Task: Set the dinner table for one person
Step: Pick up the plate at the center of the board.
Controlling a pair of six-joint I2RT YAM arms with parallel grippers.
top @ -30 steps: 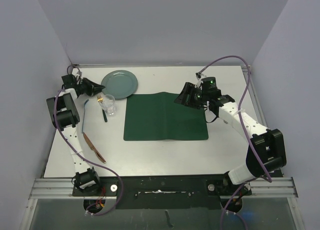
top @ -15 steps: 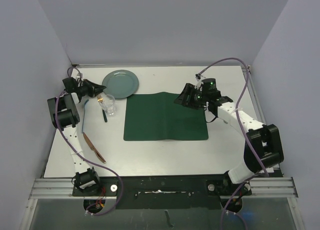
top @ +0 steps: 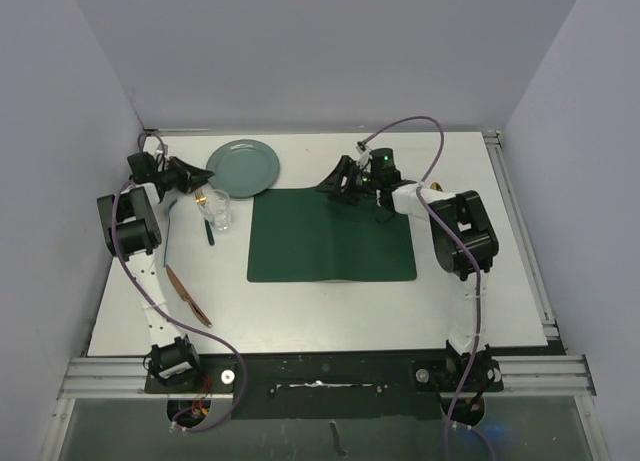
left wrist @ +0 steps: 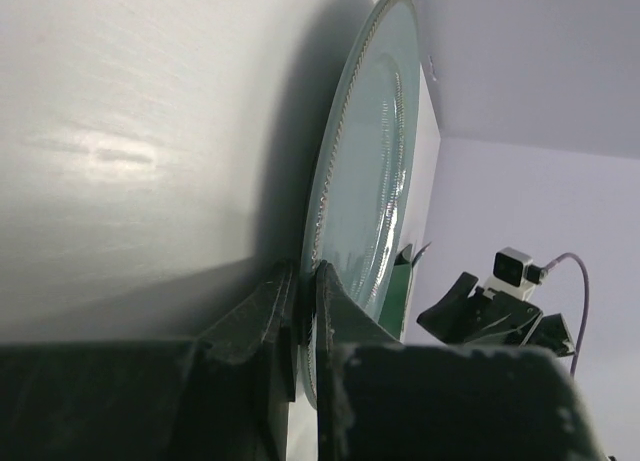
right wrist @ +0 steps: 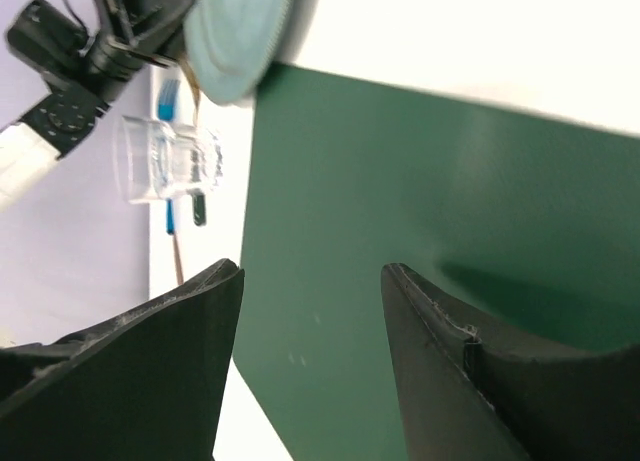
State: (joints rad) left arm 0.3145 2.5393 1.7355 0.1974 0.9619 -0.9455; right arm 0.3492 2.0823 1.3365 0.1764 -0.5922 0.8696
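The white dinner table (top: 470,281) carries a dark green placemat (top: 332,236) in the middle. A grey-green plate (top: 245,166) lies at the back left. My left gripper (top: 201,178) is shut on the plate's left rim. In the left wrist view the rim (left wrist: 335,171) runs between the pressed fingertips of the left gripper (left wrist: 308,281). My right gripper (top: 328,184) hovers open over the placemat's far edge, pointing towards the plate. The right wrist view shows the right gripper (right wrist: 310,276) holding nothing above the placemat (right wrist: 430,191), with the plate (right wrist: 235,31) beyond.
A clear glass (top: 219,211) stands just left of the placemat, close to the plate; it also shows in the right wrist view as the glass (right wrist: 165,161). A blue-handled utensil (top: 209,229) lies beside it. Wooden-handled cutlery (top: 188,296) lies along the left side.
The right arm has swung left along the placemat's far edge, bringing its open gripper nearer the plate. The left gripper stays shut on the plate, which has shifted slightly right.
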